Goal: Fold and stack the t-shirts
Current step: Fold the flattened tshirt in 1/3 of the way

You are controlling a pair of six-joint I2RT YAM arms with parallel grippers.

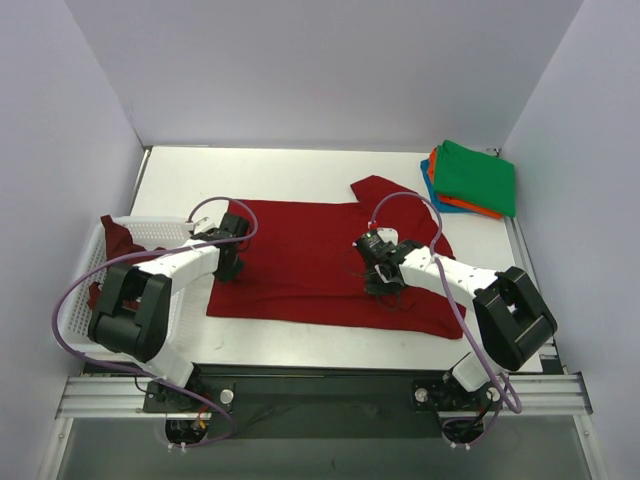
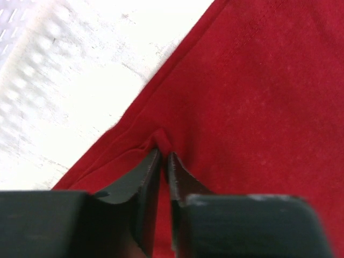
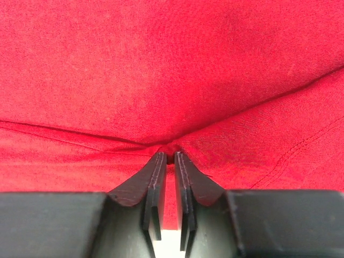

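The red t-shirt (image 1: 300,260) is soft, matte knit cloth. It lies spread mostly flat across the middle of the white table (image 1: 300,170), with one sleeve turned up at the far right corner. A stitched hem line shows in the right wrist view.

The left arm reaches forward with its wrist bent down over the shirt's left edge. The left gripper (image 2: 163,154) is closed on a small raised pucker of red cloth just inside that edge. The right arm angles inward to the shirt's right-centre. The right gripper (image 3: 167,157) is closed on a pinch of cloth where creases converge.

A white mesh basket (image 1: 160,232) stands just beside the shirt's left edge and holds a crumpled maroon t-shirt (image 1: 118,238). In the far right corner, well apart, folded shirts are stacked: green t-shirt (image 1: 478,178) on top, orange t-shirt (image 1: 460,205) beneath it, blue t-shirt (image 1: 430,190) lowest.
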